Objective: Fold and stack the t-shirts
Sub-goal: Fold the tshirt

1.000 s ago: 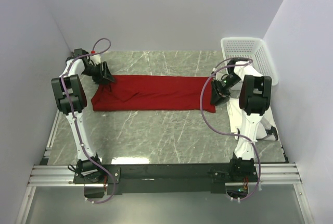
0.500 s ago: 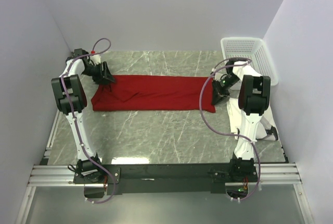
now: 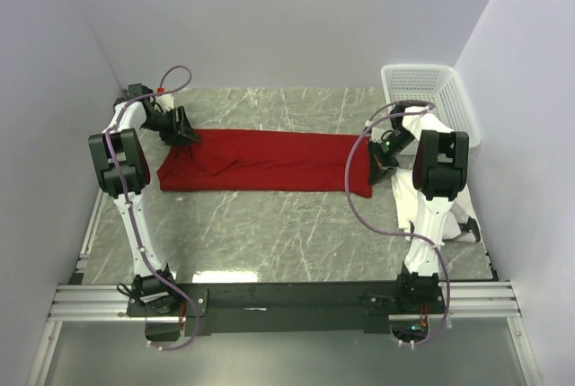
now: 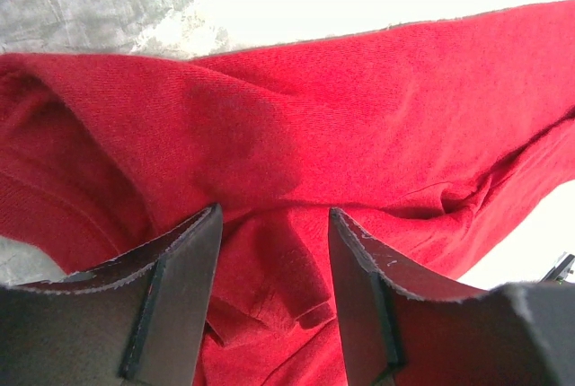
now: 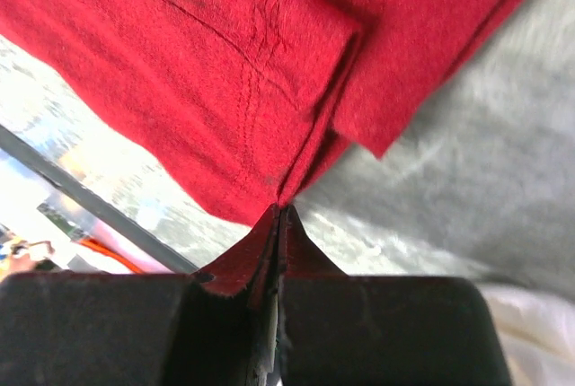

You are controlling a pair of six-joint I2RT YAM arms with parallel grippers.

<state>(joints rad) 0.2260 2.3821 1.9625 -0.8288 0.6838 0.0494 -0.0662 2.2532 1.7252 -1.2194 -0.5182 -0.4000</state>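
The red t-shirt lies as a long folded band across the middle of the table. My left gripper is down on its left end. In the left wrist view it is open, its fingers standing on either side of a rumpled sleeve fold of red fabric. My right gripper is at the shirt's right end. In the right wrist view it is shut, pinching the red cloth's layered edge. A white t-shirt lies on the table beneath the right arm.
A white mesh basket stands at the back right corner, close behind the right arm. Grey marble table shows in front of the shirt. Walls close in on the left, the back and the right.
My right gripper has closed on the red shirt's right edge, where its jaws stood apart a second ago. The left arm and the shirt have stayed put.
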